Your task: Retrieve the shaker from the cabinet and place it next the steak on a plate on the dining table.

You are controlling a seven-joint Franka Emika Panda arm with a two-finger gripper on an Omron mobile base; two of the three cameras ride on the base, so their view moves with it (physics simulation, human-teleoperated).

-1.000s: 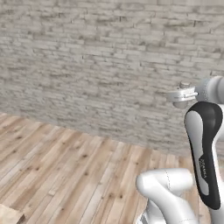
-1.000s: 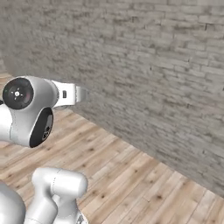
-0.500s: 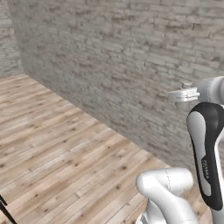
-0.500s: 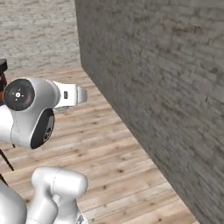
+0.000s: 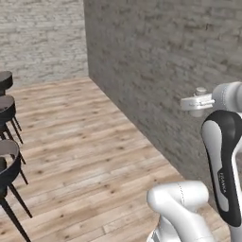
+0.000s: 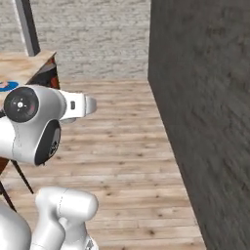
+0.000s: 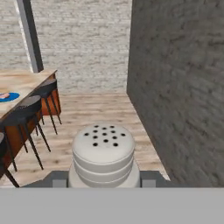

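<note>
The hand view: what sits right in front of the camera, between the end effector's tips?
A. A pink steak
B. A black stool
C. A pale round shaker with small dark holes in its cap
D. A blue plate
C: a pale, rounded cylindrical shaker with dark holes dotted over its cap rises at the bottom centre of the hand view, while the black stools and the bright blue round plate lie far off to the left.

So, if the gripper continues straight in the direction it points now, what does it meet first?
Probably nothing close: past the shaker held in the gripper, the hand view shows open wooden floor, then the far brick wall. Depth is uncertain.
</note>
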